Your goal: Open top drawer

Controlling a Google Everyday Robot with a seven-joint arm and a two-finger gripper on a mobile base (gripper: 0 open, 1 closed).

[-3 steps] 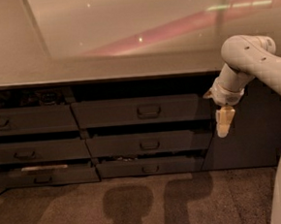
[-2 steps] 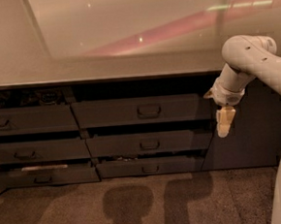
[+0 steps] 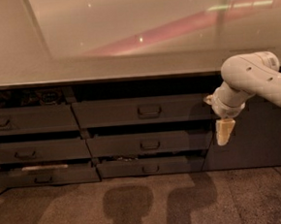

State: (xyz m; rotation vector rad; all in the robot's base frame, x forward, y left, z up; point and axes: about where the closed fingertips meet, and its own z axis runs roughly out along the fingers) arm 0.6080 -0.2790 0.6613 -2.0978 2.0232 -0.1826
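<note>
The top drawer [image 3: 111, 114] is the wide dark grey front just under the counter, with a small loop handle [image 3: 149, 111] at its centre. A dark gap shows above its front; its inside is hidden. My gripper [image 3: 224, 132] hangs pointing down from the white arm [image 3: 254, 78] at the right. It is just past the drawer's right end, level with the row below and well right of the handle. It holds nothing that I can see.
Two lower drawer fronts [image 3: 143, 144] [image 3: 149, 166] sit beneath the top one. A narrower column of drawers [image 3: 29, 120] stands to the left. The pale countertop [image 3: 127, 66] overhangs them. A plain dark panel [image 3: 259, 138] is behind the arm. Shadows fall on the brown floor [image 3: 138, 206].
</note>
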